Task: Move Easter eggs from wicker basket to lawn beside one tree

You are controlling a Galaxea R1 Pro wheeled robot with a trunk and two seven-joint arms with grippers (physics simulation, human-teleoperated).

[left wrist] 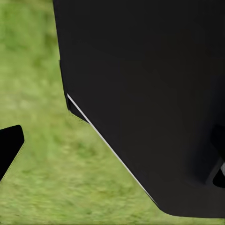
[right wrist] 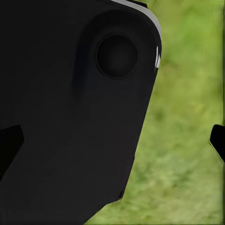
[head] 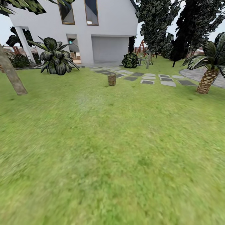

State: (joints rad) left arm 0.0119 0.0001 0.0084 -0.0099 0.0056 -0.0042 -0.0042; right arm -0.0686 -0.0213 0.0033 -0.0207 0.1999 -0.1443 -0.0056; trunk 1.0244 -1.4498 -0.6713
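Brown wicker basket (head: 112,79) is standing far off at upper centre of the frame on the lawn (head: 112,150) before grey slabs (head: 150,78), eggs indiscernible, pale trunk (head: 11,73) leaning at upper left; approach seemingly pending, nothing moved yet; finger states I cannot tell.

One small brown woven wicker basket (head: 112,79) is seen standing on the green mottled lawn (head: 112,150). One thick, pale grey-brown leaning tree trunk (head: 11,73) is counted at the left, and one scaly-trunked palm (head: 207,80) at the right. Two tall dark-foliaged trees (head: 156,22) are seen behind. One white house (head: 103,28) with two upper windows (head: 91,12) is counted. About a dozen grey stepping-stone slabs (head: 168,83) are laid out; blur prevents an exact count.
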